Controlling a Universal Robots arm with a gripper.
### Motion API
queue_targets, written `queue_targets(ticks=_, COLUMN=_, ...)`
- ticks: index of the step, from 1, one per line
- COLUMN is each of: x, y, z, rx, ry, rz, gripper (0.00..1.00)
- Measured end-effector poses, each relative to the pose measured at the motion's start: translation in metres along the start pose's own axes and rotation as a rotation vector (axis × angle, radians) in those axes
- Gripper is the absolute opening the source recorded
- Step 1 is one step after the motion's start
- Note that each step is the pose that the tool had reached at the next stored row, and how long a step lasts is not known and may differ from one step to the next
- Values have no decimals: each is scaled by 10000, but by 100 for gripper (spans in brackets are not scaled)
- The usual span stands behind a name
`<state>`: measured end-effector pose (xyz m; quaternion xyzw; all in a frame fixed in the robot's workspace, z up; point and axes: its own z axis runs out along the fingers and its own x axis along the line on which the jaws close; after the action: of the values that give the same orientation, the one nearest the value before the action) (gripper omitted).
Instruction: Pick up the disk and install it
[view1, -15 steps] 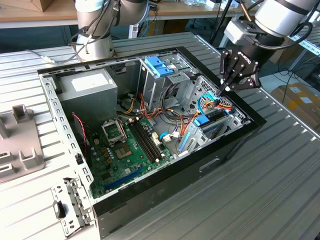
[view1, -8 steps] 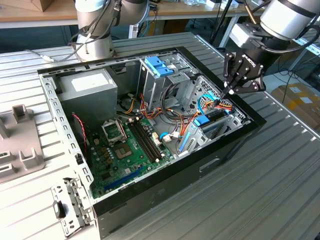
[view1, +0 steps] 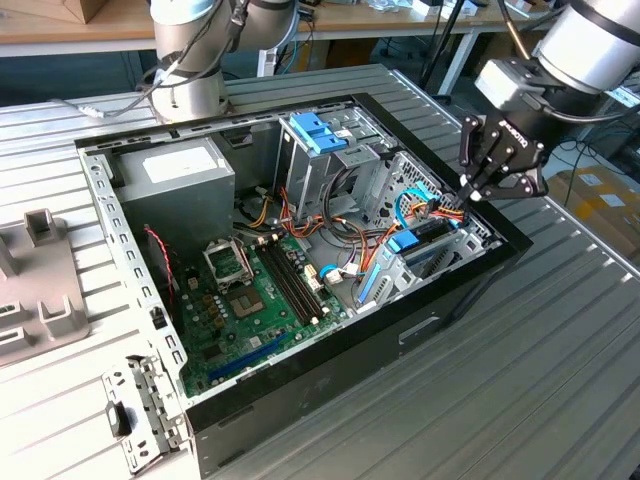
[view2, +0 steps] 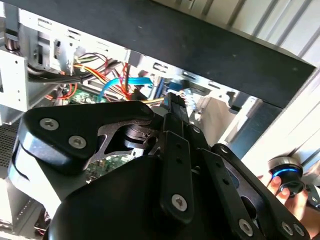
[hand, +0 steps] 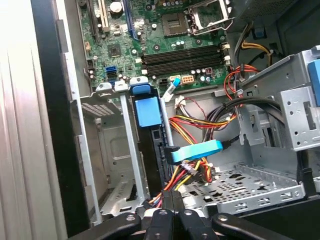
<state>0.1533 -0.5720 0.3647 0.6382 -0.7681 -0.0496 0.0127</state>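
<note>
The disk (hand: 150, 155) stands on edge in a slot of the metal drive bay (hand: 112, 160) at the front corner of the open computer case (view1: 330, 370). I see its dark edge and the blue tab (hand: 148, 111) on it. In the exterior view the disk (view1: 428, 238) sits low in the case near that view's right wall. My black gripper (view1: 470, 190) hangs just above that wall, over the bay, shut with nothing between its fingers. In both wrist views the gripper (hand: 170, 212) (view2: 172, 100) points down at the bay, a little apart from the disk.
Coloured cables and a blue flat cable (hand: 195, 150) lie beside the bay. The motherboard (view1: 250, 300), a grey power-supply box (view1: 180, 175) and a cage with light-blue handles (view1: 320, 135) fill the case. A hand (view2: 295, 197) holds a blue-lit device outside it. Loose brackets (view1: 140, 410) lie on the table.
</note>
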Motion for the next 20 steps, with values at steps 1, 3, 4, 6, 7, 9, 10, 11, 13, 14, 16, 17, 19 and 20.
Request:
queue_targets(ticks=1, x=53, y=-9, z=-3, rx=-1, ry=-6, rz=0, gripper=11)
queue_targets(ticks=3, x=119, y=-22, z=-7, rx=-2, ry=-10, rz=-1, gripper=11)
queue_targets(ticks=4, x=141, y=-26, z=-7, rx=-2, ry=-12, rz=0, gripper=11)
queue_targets(ticks=6, x=143, y=-26, z=-10, rx=-1, ry=-9, rz=0, gripper=11)
queue_targets(ticks=7, x=143, y=-26, z=-9, rx=-2, ry=-11, rz=-1, gripper=11)
queue_targets(ticks=9, x=145, y=-27, z=-9, rx=-2, ry=-10, rz=-1, gripper=11)
queue_targets(ticks=10, x=146, y=-27, z=-9, rx=-2, ry=-11, rz=-1, gripper=11)
queue_targets(ticks=11, x=146, y=-27, z=-9, rx=-3, ry=-10, rz=-18, gripper=11)
queue_targets(ticks=13, x=147, y=-26, z=-9, rx=-10, ry=5, rz=-172, gripper=11)
queue_targets(ticks=14, x=147, y=-26, z=-9, rx=-13, ry=13, rz=-261, gripper=11)
queue_targets(ticks=16, x=146, y=-26, z=-9, rx=-26, ry=40, rz=-544, gripper=11)
queue_targets(ticks=17, x=146, y=-26, z=-9, rx=-30, ry=48, rz=-634, gripper=11)
queue_targets(ticks=19, x=146, y=-27, z=-8, rx=-39, ry=65, rz=-818, gripper=11)
queue_targets(ticks=20, x=146, y=-26, z=-9, rx=-42, ry=74, rz=-907, gripper=11)
